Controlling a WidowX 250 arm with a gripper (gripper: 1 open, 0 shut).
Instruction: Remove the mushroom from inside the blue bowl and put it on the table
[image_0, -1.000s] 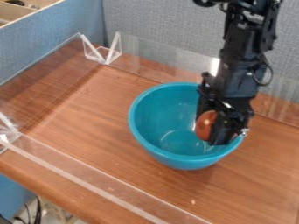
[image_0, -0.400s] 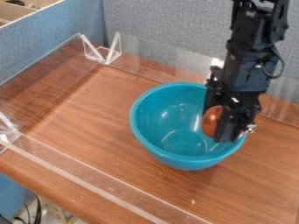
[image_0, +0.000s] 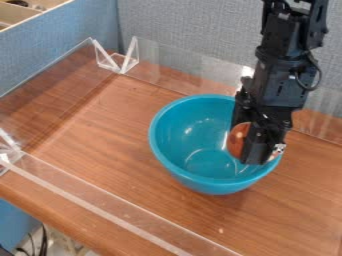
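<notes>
The blue bowl (image_0: 201, 143) stands on the wooden table (image_0: 107, 140), right of centre. My gripper (image_0: 253, 143) points straight down over the bowl's right side, with its black fingers shut on the mushroom (image_0: 238, 141). The reddish-brown cap shows between the fingers, inside the bowl's mouth, by its right inner wall. The stem is hidden by the fingers. The bowl holds nothing else that I can see.
Low clear acrylic walls (image_0: 80, 190) run along the table's front and left edges, with a clear bracket (image_0: 118, 55) at the back left corner. A blue-grey partition (image_0: 174, 30) stands behind. Bare wood lies left of and in front of the bowl.
My gripper has risen slightly with the mushroom in it and has rolled a little about its vertical line. The bowl has not moved.
</notes>
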